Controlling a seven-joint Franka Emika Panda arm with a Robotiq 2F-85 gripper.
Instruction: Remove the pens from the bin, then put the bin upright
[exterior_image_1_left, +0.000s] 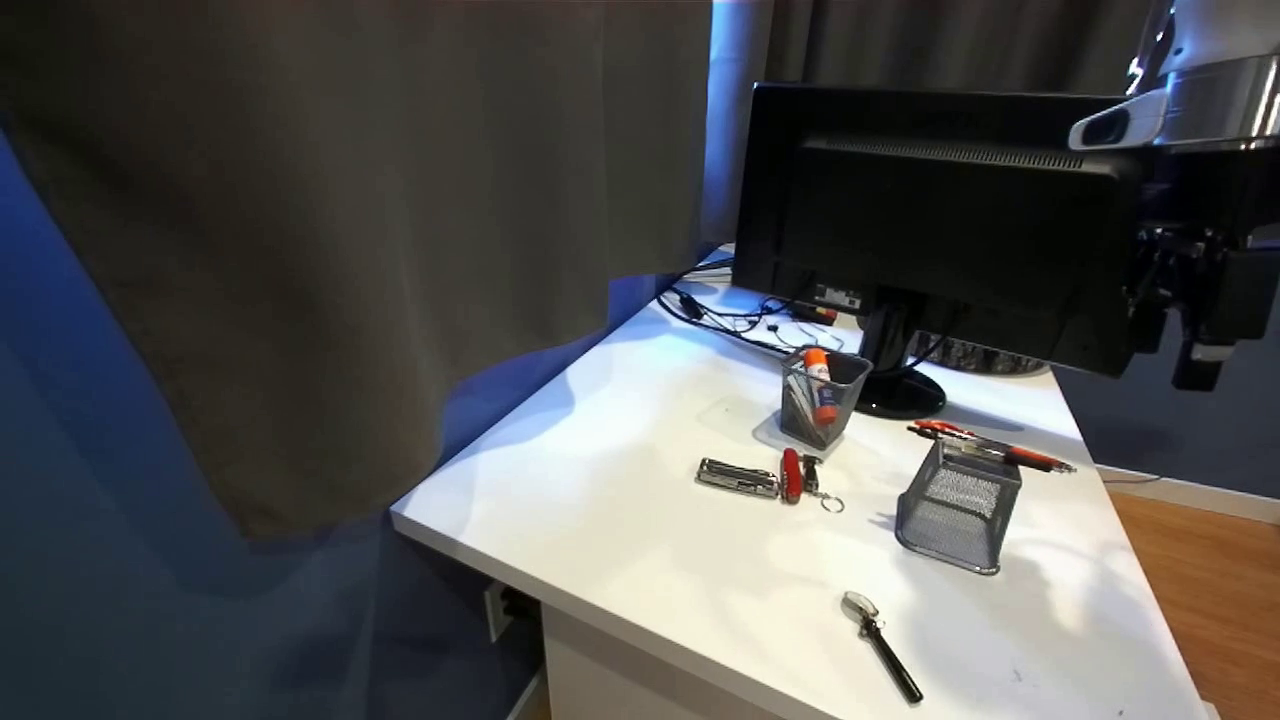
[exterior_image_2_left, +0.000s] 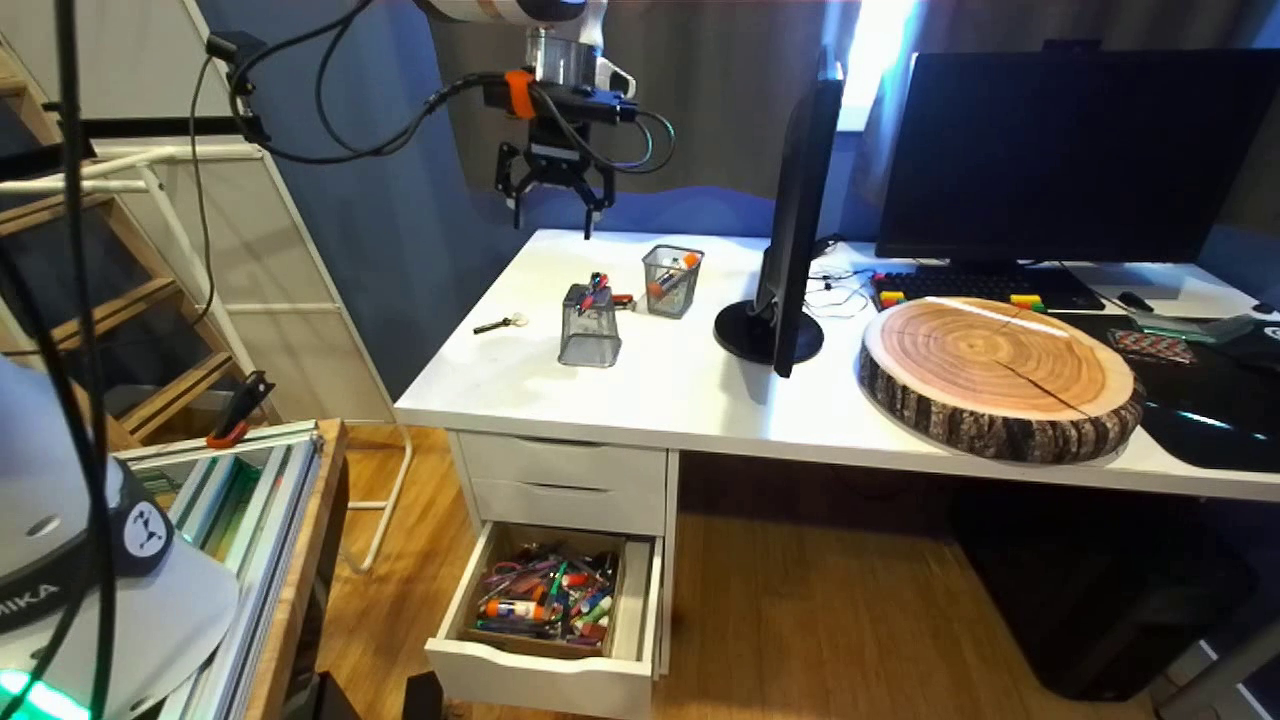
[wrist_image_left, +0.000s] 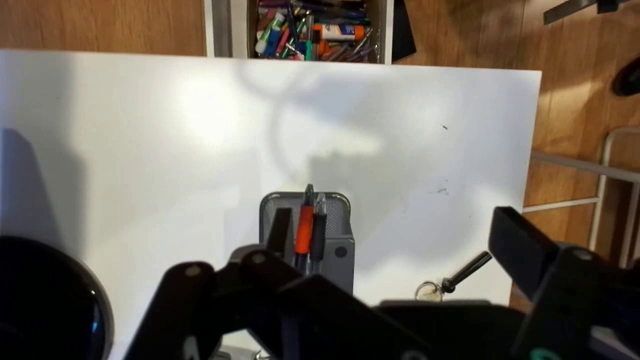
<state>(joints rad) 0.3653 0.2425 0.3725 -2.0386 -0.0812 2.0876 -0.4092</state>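
Note:
The bin, a dark grey mesh holder, stands upside down on the white desk in both exterior views (exterior_image_1_left: 955, 515) (exterior_image_2_left: 590, 338), its closed base on top. The base also shows in the wrist view (wrist_image_left: 339, 267). The pens lie across that base in both exterior views (exterior_image_1_left: 1040, 460) (exterior_image_2_left: 590, 297). In the wrist view I see a pen with an orange grip (wrist_image_left: 304, 230) and one with a black grip (wrist_image_left: 318, 237); their near ends are hidden behind my finger. My gripper (exterior_image_2_left: 553, 228) is open and empty, well above the desk (exterior_image_1_left: 1172, 352); its jaws spread wide in the wrist view (wrist_image_left: 395, 225).
An upright mesh holder (exterior_image_1_left: 800, 405) with a glue stick stands near the monitor (exterior_image_1_left: 930, 210) and its round base (exterior_image_1_left: 900, 393). A multi-tool (exterior_image_1_left: 738, 478), red pocket knife (exterior_image_1_left: 791, 476) and black keyring stick (exterior_image_1_left: 885, 645) lie nearby. An open drawer (exterior_image_2_left: 545, 668) sits below.

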